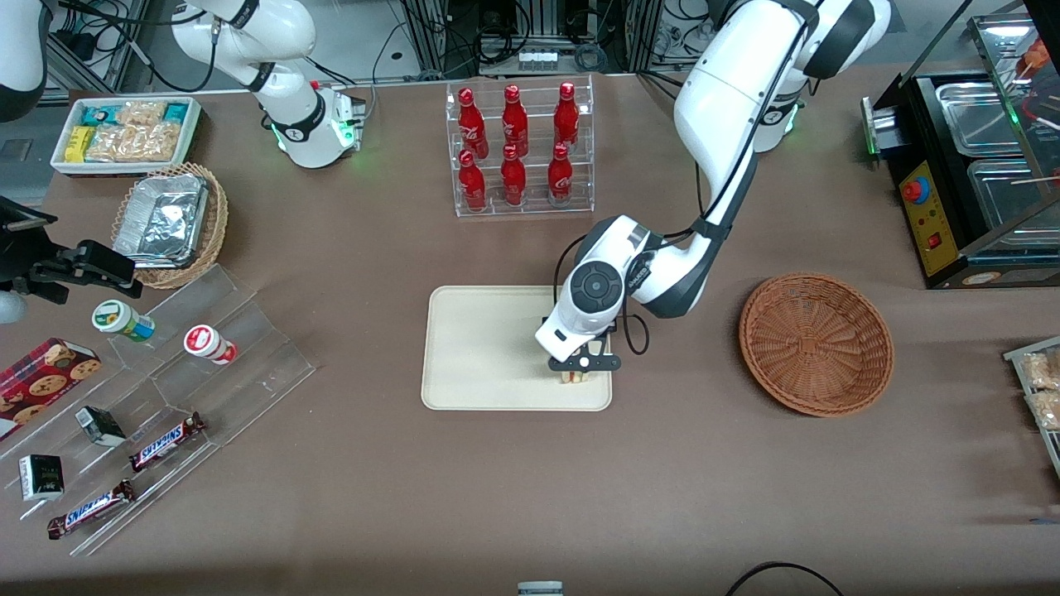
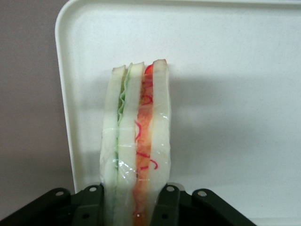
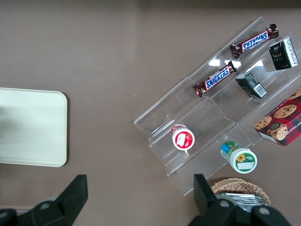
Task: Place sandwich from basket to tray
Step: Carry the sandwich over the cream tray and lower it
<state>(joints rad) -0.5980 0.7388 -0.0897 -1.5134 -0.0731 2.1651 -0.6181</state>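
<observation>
The sandwich [image 2: 137,141], a plastic-wrapped wedge of pale bread w/ green, orange and red filling layers along its cut edge, is clamped between the black fingers [image 2: 165,205] of the gripper [image 1: 580,369] and is held just over the smooth cream tray [image 1: 480,348], near the tray corner closest to the front camera on the working arm's side; whether it touches the tray cannot be told. The tray is flat, rectangular, w/ rounded corners and a low raised rim. The round reddish-brown woven wicker basket [image 1: 816,343] is seen on the brown table [image 1: 530,497], beside the tray toward the working arm's end. A clear acrylic rack of red bottles [image 1: 517,149] is set farther from the front camera than the tray.
</observation>
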